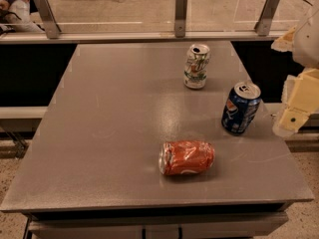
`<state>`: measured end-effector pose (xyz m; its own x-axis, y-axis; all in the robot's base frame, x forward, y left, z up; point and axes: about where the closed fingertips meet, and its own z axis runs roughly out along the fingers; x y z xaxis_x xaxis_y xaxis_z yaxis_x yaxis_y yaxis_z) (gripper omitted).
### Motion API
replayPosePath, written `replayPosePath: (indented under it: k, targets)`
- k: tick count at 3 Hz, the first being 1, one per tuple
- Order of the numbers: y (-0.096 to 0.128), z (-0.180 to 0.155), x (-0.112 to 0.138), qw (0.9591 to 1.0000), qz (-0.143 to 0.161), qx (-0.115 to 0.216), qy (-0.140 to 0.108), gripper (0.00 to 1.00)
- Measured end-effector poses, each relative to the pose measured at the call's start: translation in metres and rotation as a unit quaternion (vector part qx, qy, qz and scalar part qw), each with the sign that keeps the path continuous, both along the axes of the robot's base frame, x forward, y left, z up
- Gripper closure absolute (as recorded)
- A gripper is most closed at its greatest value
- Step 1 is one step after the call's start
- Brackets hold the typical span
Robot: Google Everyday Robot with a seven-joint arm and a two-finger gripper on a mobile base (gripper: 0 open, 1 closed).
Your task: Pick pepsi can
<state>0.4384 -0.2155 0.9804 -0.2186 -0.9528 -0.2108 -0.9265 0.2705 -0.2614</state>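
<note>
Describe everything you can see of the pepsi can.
The pepsi can looks like dark blue metal, with a round red-white-blue logo on its side and a silver top. No dents show. It stands upright on the grey table near the right edge, touching only the tabletop and apart from the other cans. The hand is just to its right, beyond the table edge, with a gap between them.

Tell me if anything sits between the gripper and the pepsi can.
Nothing visible does. The gripper hangs at the right edge of the table, just right of the upright pepsi can, with a bare gap between. The white-green can farther back and the crushed orange can nearer the front are both off that line.
</note>
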Motion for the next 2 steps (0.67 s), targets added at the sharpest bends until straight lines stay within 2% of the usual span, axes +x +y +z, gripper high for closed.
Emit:
replayPosePath:
  k: [2]
  targets:
    - [0.0024,-0.001,0.0002,1.0,0.007,-0.002,0.002,0.0]
